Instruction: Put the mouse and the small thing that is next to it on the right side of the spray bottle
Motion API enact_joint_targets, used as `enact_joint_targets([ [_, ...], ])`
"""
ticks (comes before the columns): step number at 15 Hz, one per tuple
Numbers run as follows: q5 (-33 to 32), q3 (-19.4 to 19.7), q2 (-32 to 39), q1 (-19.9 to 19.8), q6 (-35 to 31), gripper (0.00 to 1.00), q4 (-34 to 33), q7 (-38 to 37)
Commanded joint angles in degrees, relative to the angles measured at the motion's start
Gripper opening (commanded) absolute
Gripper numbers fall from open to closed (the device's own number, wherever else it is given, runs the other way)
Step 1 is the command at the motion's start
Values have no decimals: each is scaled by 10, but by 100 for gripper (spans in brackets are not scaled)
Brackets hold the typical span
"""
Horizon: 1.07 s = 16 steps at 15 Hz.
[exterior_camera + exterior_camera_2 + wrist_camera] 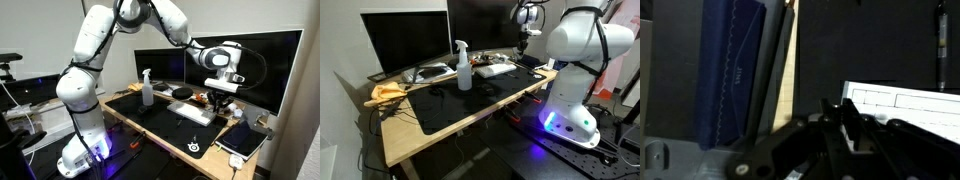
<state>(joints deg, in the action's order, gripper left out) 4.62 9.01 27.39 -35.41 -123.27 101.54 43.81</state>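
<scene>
Jaws clenched, between white keyboard and blue glasses case; any load indiscernible

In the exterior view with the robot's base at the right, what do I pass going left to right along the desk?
yellow cloth → spray bottle → keyboard → gripper, hanging over the desk's right end → robot base

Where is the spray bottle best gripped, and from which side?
Probably the spray bottle body, below the trigger head, approached level from the side. It stands upright; the body is narrow, while the head on top is irregular.
</scene>
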Motion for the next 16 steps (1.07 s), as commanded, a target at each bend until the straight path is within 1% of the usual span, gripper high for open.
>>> enact_joint_targets([
  [1,-19,17,-95,35,-50,4,137,-20],
  [3,-28,27,-122,57,-57,4,175,-35],
  [4,-8,26,-67,46,-32,16,106,-10],
  [5,-10,30,-81,56,-37,16,127,-14],
  [7,-12,34,-96,65,-41,16,147,-21],
  [12,-12,37,-100,66,-42,16,151,-21],
  [13,-12,37,-100,66,-42,4,151,-21],
  [16,-29,41,-112,86,-79,4,186,-48],
])
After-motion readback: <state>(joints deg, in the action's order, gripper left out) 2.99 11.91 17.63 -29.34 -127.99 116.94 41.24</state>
